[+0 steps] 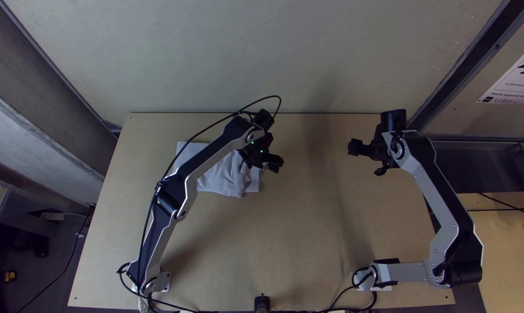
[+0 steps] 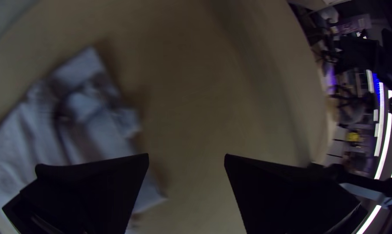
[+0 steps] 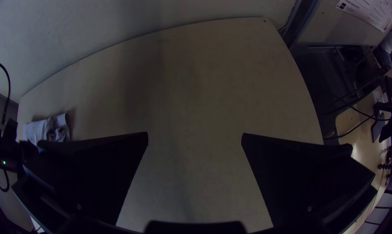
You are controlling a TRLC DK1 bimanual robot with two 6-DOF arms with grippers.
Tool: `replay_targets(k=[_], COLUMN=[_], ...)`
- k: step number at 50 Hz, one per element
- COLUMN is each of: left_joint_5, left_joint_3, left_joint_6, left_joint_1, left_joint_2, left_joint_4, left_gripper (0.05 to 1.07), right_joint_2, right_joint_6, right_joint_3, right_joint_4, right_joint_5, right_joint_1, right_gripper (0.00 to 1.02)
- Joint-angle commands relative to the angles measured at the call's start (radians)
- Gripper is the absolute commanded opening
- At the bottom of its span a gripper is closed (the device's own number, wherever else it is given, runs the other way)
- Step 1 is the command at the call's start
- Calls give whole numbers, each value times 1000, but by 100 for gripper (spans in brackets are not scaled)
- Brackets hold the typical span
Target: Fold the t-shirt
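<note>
Folding so far: the pale grey cloth t-shirt (image 1: 218,177) is lying in a compact bundle on the left of the light wooden bench (image 1: 302,232), apparently nearing completion.
Rumpled side: cloth is bunching toward the middle, loose creases showing.
Left pincer (image 2: 186,157), wide flat black fingers: it is hovering beside that side, gaping wide, gripping nothing.
Right pincer (image 3: 195,135), matching black fingers: it is hanging well apart, wide and empty.
Remaining: creases are probably needing smoothing, edges squaring.

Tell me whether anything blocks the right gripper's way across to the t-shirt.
Yes: the left gripper hangs by the t-shirt's edge facing the right gripper, right in the way. The left arm also crosses above the t-shirt.
</note>
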Motion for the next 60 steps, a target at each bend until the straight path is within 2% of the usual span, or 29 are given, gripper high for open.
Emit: replay_targets(k=[1, 3, 15, 29, 41, 47, 53, 60], left_joint_5=[66, 66, 60, -153, -247, -256, -256, -255], left_joint_3=[40, 40, 37, -78, -113, -191, -294, -498], left_joint_6=[-56, -50, -38, 74, 194, 257, 280, 277], left_joint_1=[-25, -31, 20, 159, 334, 426, 527, 639], left_joint_2=[33, 30, -19, -277, -479, -600, -728, -921], left_joint_4=[-6, -8, -26, 61, 78, 132, 213, 428], left_gripper=[99, 101, 101, 102, 102, 102, 102, 102], right_joint_2=[-28, -28, -30, -48, -58, -99, -194, -300], right_joint_6=[2, 2, -6, -59, -105, -153, -217, -326], right_joint_3=[-16, -13, -8, 113, 243, 278, 254, 203], right_joint_4=[7, 7, 26, 53, 54, 111, 258, 387], right_joint_5=[-3, -3, -3, -2, -3, -3, -2, 3], right_joint_1=[-21, -28, -31, -76, -127, -125, -102, -53], right_gripper=[99, 99, 99, 99, 99, 99, 99, 99])
